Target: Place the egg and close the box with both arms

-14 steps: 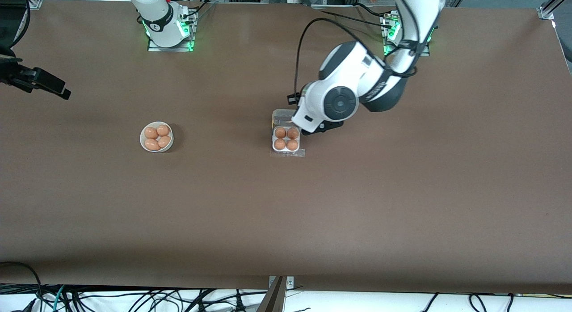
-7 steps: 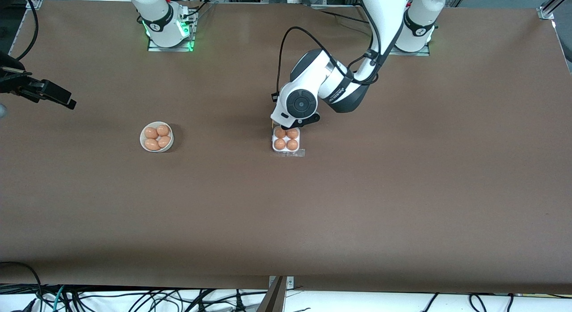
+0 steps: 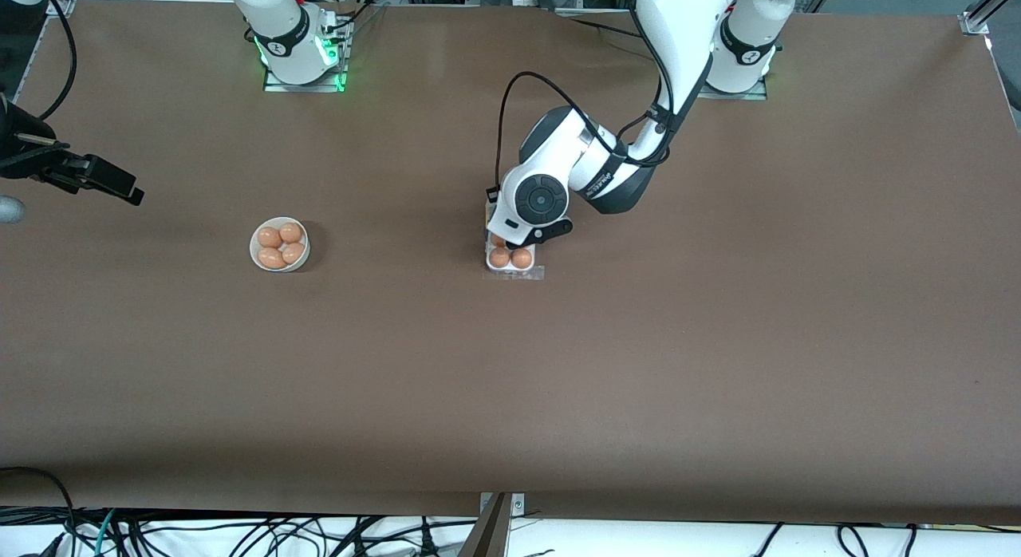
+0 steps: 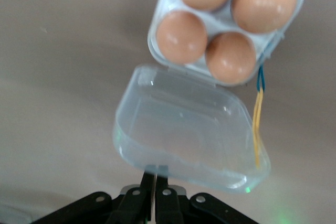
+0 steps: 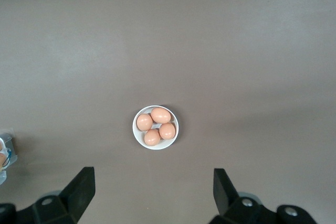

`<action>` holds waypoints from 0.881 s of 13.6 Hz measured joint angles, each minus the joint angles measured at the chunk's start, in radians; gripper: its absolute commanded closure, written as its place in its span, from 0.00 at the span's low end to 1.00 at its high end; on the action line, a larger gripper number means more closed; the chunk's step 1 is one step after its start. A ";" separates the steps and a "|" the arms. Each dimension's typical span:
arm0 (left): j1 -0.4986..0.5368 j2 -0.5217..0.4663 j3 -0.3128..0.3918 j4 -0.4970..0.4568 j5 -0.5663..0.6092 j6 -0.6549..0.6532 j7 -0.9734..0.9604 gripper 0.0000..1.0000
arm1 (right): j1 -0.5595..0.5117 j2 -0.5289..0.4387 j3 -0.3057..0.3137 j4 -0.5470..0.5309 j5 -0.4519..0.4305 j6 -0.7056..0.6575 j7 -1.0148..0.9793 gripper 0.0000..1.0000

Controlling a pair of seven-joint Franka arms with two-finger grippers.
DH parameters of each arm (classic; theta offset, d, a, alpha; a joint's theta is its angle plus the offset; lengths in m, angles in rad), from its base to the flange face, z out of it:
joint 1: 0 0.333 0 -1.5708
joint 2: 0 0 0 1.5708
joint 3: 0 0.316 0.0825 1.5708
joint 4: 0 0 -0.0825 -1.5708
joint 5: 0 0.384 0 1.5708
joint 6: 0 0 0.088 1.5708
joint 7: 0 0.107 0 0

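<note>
The box (image 3: 511,260) sits mid-table, and all four of its cells hold brown eggs (image 4: 182,36); which of them is the task's egg cannot be told, since they look alike. The wrist view looks down on rounded tops, so each egg seems to stand with its long axis upright in its cell. The clear lid (image 4: 186,132) is hinged on the edge of the box farther from the front camera and is swung open, its hollow turned toward the left wrist camera.

The left gripper (image 4: 154,195) is at the free edge of the lid, its fingers (image 4: 164,198) drawn together with only a thin gap where the rim of the lid meets them; in the front view the left arm's wrist covers the two eggs farther from the camera.

A white bowl (image 3: 280,244) with four more eggs lies toward the right arm's end of the table from the box. The right gripper (image 5: 152,192) waits high over the table above the bowl, fingers (image 5: 79,187) wide apart and holding nothing.
</note>
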 measured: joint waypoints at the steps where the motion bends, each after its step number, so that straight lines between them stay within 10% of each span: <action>1: 0.000 0.000 0.010 0.005 0.019 0.018 0.000 0.85 | 0.000 0.000 0.000 0.000 0.000 0.000 0.000 0.00; 5: 0.009 -0.003 0.054 0.093 0.076 0.034 0.000 0.58 | 0.000 0.000 0.001 0.000 0.000 0.000 0.000 0.00; 6: 0.009 -0.005 0.072 0.120 0.077 0.032 0.000 0.67 | 0.000 0.000 0.001 0.000 0.000 0.000 0.000 0.00; 8: 0.024 -0.011 0.123 0.180 0.010 -0.023 -0.008 0.56 | 0.000 0.000 0.001 0.000 0.000 0.000 0.000 0.00; 10: 0.153 -0.046 0.141 0.267 -0.119 -0.191 0.012 0.33 | 0.000 0.000 0.002 0.000 0.000 0.000 0.000 0.00; 12: 0.259 -0.109 0.141 0.331 0.001 -0.302 0.044 0.15 | -0.001 0.000 0.003 0.000 0.000 0.000 0.000 0.00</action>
